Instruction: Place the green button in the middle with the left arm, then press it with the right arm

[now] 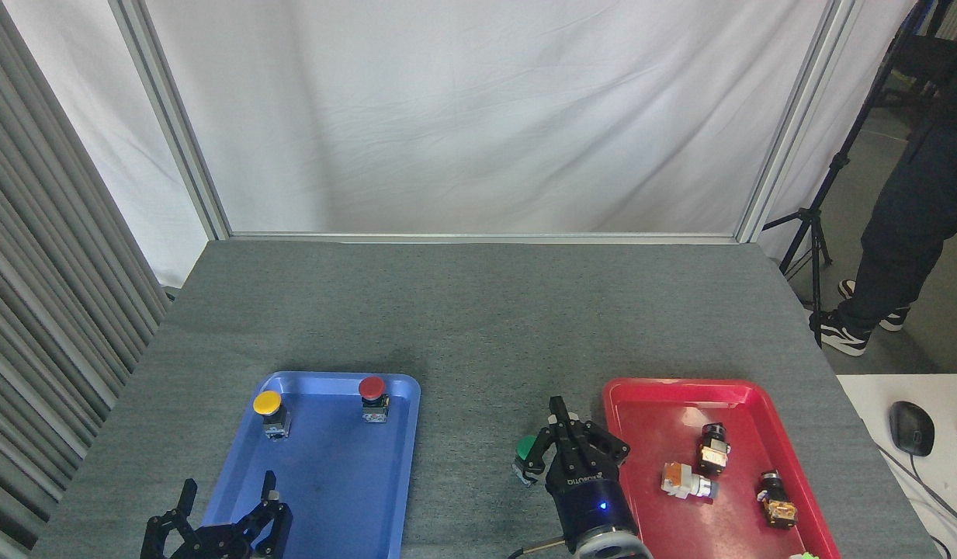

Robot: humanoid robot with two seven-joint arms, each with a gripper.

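Writing: white ROBOTIQ lettering shows on our right tool, upside down from the head view; a blue light glows on its wrist. We read no other text.
Blue tray: near the counter's front edge, left of centre. It holds the yellow button at its far left corner and the red button at its far right corner, both upright.
Red tray: near the front edge, right of centre. It holds three small switch parts, a black one, a white-and-orange one and a black-and-orange one; a green scrap shows at its near right corner.
Green button: on the bare grey counter between the two trays, near the front edge, closer to the red tray.
Right tool: just right of the green button, fingers drawn close together with nothing held; one finger overlaps the cap's right side. We cannot tell whether it touches.
Left tool: front left, fingers spread wide, holding nothing, over the blue tray's near left corner.
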